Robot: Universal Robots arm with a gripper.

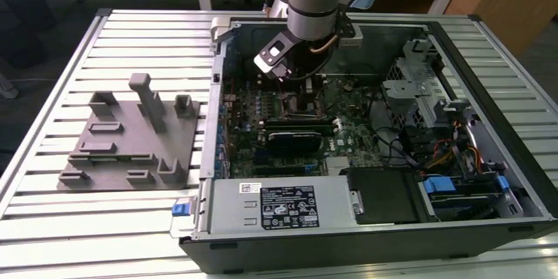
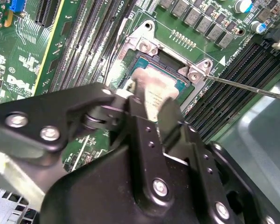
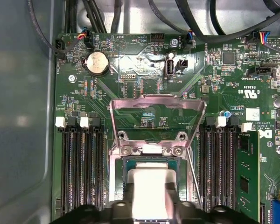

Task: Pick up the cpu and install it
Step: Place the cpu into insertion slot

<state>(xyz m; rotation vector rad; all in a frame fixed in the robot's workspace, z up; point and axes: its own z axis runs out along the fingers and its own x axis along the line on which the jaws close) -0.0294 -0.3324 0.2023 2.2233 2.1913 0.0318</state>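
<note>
My gripper [image 1: 299,83] reaches down into the open computer case [image 1: 488,50], over the motherboard's socket [image 1: 301,104]. The cpu [image 2: 158,91] is a flat silver-grey square lying between the two open black fingers [image 2: 170,114], and it sits low in the socket's frame [image 2: 142,44]. In the first wrist view the cpu [image 3: 149,186] shows as a pale plate between the fingertips, inside the socket [image 3: 128,163]. The metal load plate [image 3: 157,103] stands swung open behind it. My gripper [image 3: 149,205] is closing but still partly open around the cpu; whether the chip rests fully in the socket is hidden.
Memory slots [image 3: 79,168] flank the socket, with a fitted module [image 3: 246,172] on one side. A thin socket lever [image 2: 247,87] sticks out sideways. A grey fixture block [image 1: 131,138] lies on the table at the exterior view's left. The power supply [image 1: 279,204] and cables [image 1: 453,155] fill the case's near part.
</note>
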